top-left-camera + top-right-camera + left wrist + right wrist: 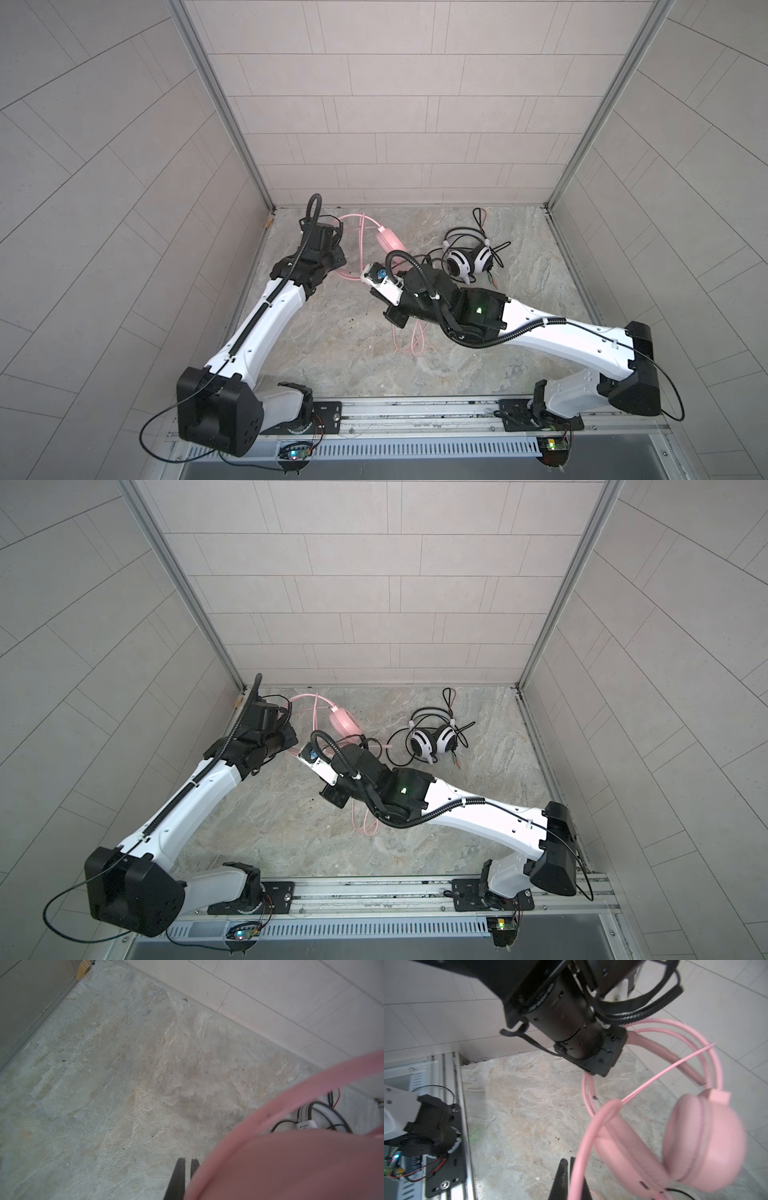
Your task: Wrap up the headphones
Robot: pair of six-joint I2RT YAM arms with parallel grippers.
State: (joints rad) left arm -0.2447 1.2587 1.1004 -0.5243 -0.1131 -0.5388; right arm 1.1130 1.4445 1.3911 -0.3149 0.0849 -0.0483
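Headsets first, in both top views: the all-pink over-ear headset (390,240) (343,723) is over the far-left part of the marbled stone worktop (332,353), just beside the left arm (266,316) at its wrist. The white-and-black over-ear headset (465,259) lies apart to its right. Thin pink cable (395,338) trails out from under the right arm (540,332).

Left wrist view now: the left end effector (187,1167) has its fingers together, with the pink headset (291,1167) hard against them. Clamped or not, I cannot tell.

Right wrist view: the right end effector (569,1167) is closed too, and the pink cable (582,1145) crosses one finger. Pinched? Cannot tell.
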